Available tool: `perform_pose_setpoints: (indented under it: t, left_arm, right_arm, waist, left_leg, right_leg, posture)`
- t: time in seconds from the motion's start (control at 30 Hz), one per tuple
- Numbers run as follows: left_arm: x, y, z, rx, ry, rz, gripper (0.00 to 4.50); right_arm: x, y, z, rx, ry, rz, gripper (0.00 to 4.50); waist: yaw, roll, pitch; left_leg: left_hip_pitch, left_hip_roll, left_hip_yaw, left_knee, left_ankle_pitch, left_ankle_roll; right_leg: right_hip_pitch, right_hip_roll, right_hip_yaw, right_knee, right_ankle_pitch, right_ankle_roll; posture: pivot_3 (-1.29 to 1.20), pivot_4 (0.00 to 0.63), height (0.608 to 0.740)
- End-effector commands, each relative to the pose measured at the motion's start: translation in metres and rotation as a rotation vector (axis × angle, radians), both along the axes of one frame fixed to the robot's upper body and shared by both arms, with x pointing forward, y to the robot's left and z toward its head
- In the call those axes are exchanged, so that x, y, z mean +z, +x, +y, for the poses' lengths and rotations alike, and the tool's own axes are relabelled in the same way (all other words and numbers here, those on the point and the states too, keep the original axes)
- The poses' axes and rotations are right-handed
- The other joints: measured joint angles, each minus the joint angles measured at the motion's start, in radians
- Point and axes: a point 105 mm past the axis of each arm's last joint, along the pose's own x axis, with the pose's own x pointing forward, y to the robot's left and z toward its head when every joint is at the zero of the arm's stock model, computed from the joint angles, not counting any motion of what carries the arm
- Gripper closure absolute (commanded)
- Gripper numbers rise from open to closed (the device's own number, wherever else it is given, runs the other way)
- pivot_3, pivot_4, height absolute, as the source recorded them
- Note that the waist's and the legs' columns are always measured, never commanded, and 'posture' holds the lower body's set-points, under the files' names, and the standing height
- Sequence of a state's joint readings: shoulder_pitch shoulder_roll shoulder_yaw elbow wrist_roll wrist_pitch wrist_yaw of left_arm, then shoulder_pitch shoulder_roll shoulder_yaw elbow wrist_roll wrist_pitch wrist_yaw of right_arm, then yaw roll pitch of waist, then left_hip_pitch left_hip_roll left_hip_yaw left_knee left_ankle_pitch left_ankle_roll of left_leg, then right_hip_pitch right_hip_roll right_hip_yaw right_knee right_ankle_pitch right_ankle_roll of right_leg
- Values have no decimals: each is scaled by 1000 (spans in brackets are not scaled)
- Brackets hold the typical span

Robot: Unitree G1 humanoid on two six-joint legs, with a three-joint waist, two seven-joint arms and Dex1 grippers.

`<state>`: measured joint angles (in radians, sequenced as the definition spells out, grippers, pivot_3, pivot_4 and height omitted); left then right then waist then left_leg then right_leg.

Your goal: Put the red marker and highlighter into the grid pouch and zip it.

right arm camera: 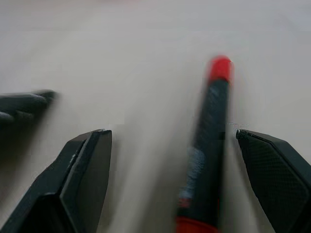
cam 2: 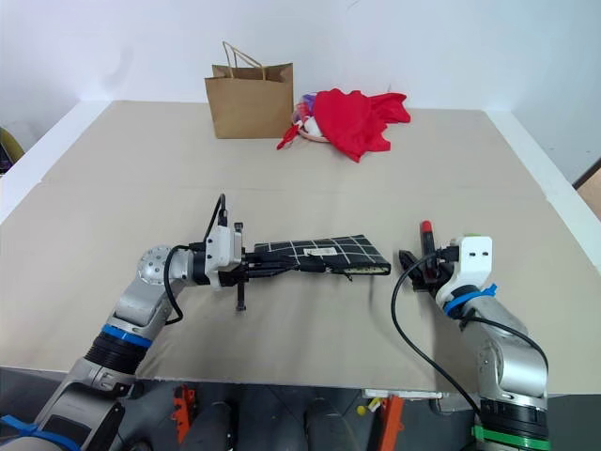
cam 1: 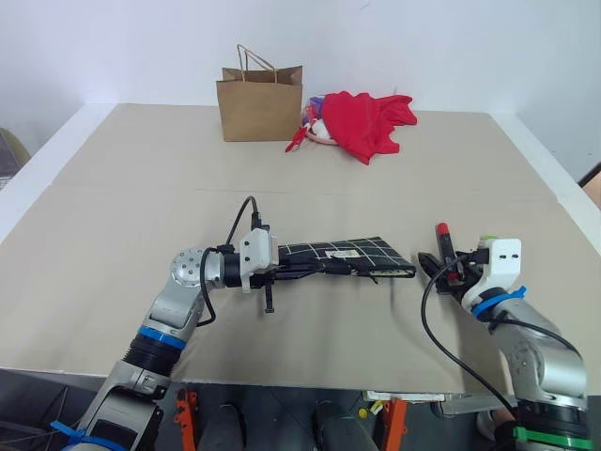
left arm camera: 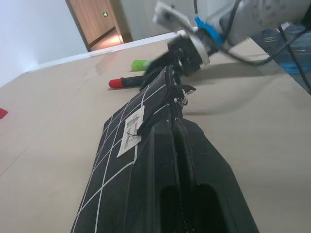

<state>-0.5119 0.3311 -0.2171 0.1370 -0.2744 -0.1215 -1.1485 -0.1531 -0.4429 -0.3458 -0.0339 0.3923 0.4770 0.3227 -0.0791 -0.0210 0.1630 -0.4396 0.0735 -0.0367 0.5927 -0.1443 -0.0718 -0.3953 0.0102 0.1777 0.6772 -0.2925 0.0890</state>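
Right gripper (right arm camera: 165, 145) sits low over the tan table (cam 1: 113, 188) at its near right side, jaws spread wide, with the red marker (right arm camera: 209, 145) lying on the surface between the two black fingers, closer to one finger than the other; whether either finger touches it cannot be told. Highlighter (cam 1: 487, 241) lies just beside the marker, on the far side of the right wrist, mostly hidden. Left gripper (cam 1: 282, 271) points across toward the right arm, jaws pressed together on the near end of the grid pouch (cam 1: 352, 252), which sticks out roughly level, label side up, its far end near the right gripper. Zipper edge seen along the pouch in the left wrist view; open or closed cannot be told. Brown paper bag (cam 1: 260, 103) stands at the far edge, red cloth (cam 1: 366, 122) heaped just beside it.
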Motion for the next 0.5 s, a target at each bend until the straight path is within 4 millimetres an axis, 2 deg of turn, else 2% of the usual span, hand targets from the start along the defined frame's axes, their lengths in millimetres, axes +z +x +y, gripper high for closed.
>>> perform_pose_setpoints:
  t: [0.03, 0.1, 0.27, 0.4, 0.5]
  left_arm:
    - [12, -3, 0, 0, -26, -40, 4500]
    - [11, -3, 1, 4, -26, -40, 4500]
    - [12, -2, 3, 15, -22, -42, 4500]
    - [12, -2, 4, 14, -19, -42, 4500]
    - [11, -2, 4, 12, -17, -39, 4500]
  right_arm:
    - [-3, -1, -8, -57, -2, 8, 655]
    - [-9, -2, -7, -60, -1, 26, 1354]
    - [-16, -6, -3, -46, -4, 55, 3799]
    - [-4, -7, 5, 33, -40, 24, 3871]
    - [36, -9, 16, 172, -37, -117, 3871]
  waist:
    - [0, 0, 0]
    - [0, 0, 0]
    - [-1, 0, 0]
    - [0, 0, 0]
    - [-2, 1, 0]
  left_leg:
    - [0, 0, 0, 0, 0, 0]
    - [0, 0, 0, 0, 0, 0]
    - [1, 0, 0, 0, 0, 0]
    - [2, 0, 0, 0, 0, 0]
    - [2, 0, 0, 0, 0, 0]
  right_leg:
    - [0, 0, 0, 0, 0, 0]
    - [0, 0, 0, 0, 0, 0]
    - [1, 0, 0, 0, 0, 0]
    - [2, 0, 0, 0, 0, 0]
    - [2, 0, 0, 0, 0, 0]
  posture:
    - [0, 150, 740]
    - [0, 150, 740]
    - [0, 150, 740]
    - [0, 150, 740]
    - [0, 150, 740]
